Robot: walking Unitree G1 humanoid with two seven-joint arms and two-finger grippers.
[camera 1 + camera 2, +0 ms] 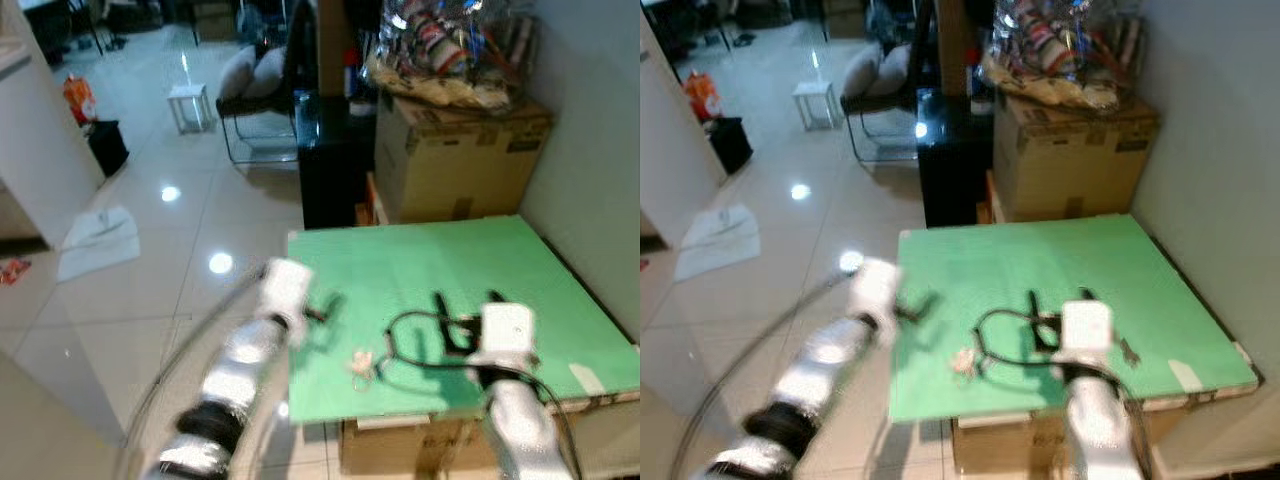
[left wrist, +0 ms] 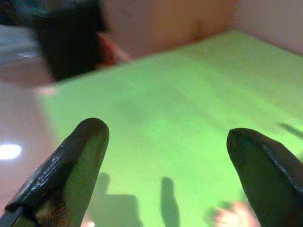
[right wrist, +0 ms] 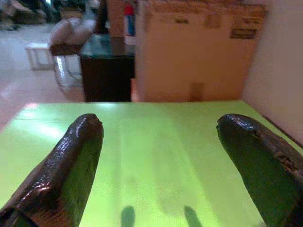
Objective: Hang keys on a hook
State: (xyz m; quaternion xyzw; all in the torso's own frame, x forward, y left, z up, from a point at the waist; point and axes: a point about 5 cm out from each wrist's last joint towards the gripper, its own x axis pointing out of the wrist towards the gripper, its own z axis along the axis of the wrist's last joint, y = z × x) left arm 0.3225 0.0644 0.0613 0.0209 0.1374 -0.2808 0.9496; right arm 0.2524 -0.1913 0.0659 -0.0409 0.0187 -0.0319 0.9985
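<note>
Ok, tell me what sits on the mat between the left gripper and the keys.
Nothing: in the left eye view, bare green mat separates the open left gripper from the keys near the front edge. The black cable loops beyond the keys, toward the right gripper.

Small pale keys (image 1: pixel 361 362) flat on green tabletop (image 1: pixel 420 260), near front edge.

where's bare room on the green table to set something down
The far half of the green table, toward the cardboard box, is bare. The near edge is crowded: keys, left gripper, right gripper and its black cable.
</note>
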